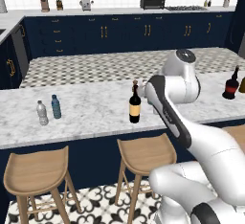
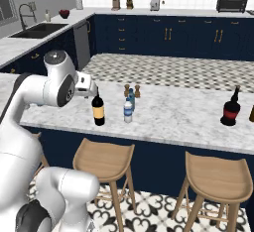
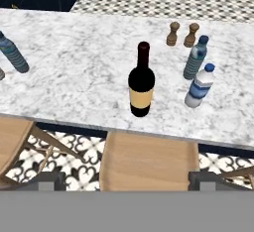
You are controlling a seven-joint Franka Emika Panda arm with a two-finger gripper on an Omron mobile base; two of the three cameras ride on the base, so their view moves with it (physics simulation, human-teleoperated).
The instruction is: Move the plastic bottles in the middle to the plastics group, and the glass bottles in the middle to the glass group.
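Wine bottle (image 3: 141, 82) upright, dark glass, yellow-tan label, reddish top; gripper (image 3: 126, 179) spread wide, apparently holding nothing.

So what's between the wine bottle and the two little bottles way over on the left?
Nothing. In the left base view, bare marble counter separates the wine bottle from the two little bottles.

Wine bottle (image 3: 141, 81) stands upright, open marble counter (image 3: 74, 77) all around it. Right of it, 2 water bottles (image 3: 199, 86) and 2 shakers (image 3: 181, 34) cluster closely.
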